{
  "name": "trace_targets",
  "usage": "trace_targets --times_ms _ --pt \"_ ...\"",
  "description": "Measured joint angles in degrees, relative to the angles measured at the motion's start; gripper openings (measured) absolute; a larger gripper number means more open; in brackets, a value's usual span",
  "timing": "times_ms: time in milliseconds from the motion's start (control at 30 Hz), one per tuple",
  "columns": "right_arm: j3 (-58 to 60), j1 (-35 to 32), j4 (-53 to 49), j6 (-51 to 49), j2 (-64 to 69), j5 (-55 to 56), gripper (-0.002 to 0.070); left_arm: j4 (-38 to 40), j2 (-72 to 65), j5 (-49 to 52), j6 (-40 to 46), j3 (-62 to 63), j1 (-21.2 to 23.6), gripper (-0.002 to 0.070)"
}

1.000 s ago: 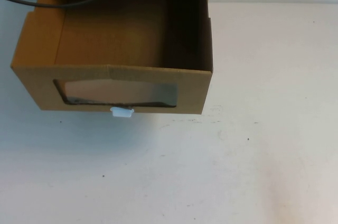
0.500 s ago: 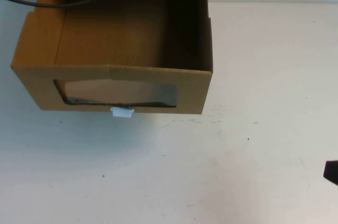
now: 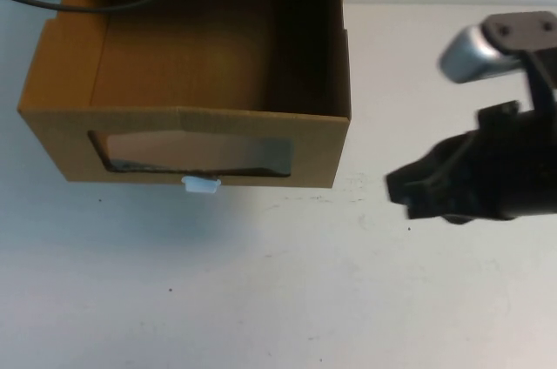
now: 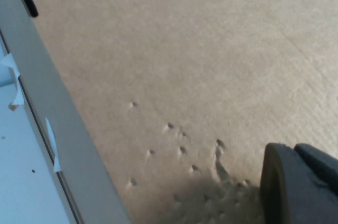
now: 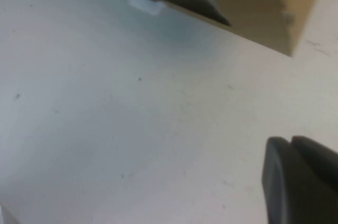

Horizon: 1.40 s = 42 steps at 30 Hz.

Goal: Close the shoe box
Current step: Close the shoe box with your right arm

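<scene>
The shoe box [image 3: 187,125] is brown cardboard and stands at the back left of the high view. Its drawer is pulled out toward me and is empty inside. The front has a clear window [image 3: 191,153] with a small white pull tab [image 3: 201,184] below it. My right gripper [image 3: 402,191] is shut and empty. It hovers over the table to the right of the box's front corner. In the right wrist view the gripper [image 5: 290,142] faces the box front [image 5: 253,12] and tab [image 5: 145,3]. My left gripper [image 4: 293,147] is shut, close to a cardboard face [image 4: 185,49]. It is out of the high view.
The white table [image 3: 261,299] spreads in front of and to the right of the box. A black cable [image 3: 96,8] crosses the box's back left corner. A grey-white edge with bits of tape [image 4: 47,129] runs beside the cardboard in the left wrist view.
My right arm has come in from the right edge and moved left and up toward the box. The box has not moved.
</scene>
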State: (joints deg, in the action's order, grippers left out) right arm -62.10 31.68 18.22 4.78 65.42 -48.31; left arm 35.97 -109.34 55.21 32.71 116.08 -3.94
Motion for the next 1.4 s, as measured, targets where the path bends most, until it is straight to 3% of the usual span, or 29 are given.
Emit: trace_targets --times_ms 133,233,367,533,633,967,1400 --pt "-2.2 14.7 -12.8 -11.1 4.6 10.4 -0.0011 0.0 0.0 0.0 0.0 0.1 0.0 -0.0002" --pt "-2.6 21.6 -21.8 -18.4 7.9 20.2 -0.0011 0.0 0.0 0.0 0.0 0.1 0.0 -0.0002" --pt "-2.6 25.3 -30.1 -24.1 12.3 30.7 -0.0011 0.0 0.0 0.0 0.0 0.1 0.0 -0.0002" --pt "-3.0 25.3 -33.0 -25.8 17.1 36.6 -0.0011 0.0 0.0 0.0 0.0 0.1 0.0 -0.0002" --pt "-6.1 25.5 -32.1 -26.0 18.9 31.1 -0.0011 0.0 0.0 0.0 0.0 0.1 0.0 -0.0002" --pt "-24.1 25.6 -34.5 -26.1 20.0 -17.7 -0.0011 0.0 0.0 0.1 0.0 0.1 0.0 -0.0002" --pt "-21.8 25.9 -39.1 -26.4 16.0 -21.4 -0.0011 0.0 0.0 0.1 0.0 0.1 0.0 -0.0002"
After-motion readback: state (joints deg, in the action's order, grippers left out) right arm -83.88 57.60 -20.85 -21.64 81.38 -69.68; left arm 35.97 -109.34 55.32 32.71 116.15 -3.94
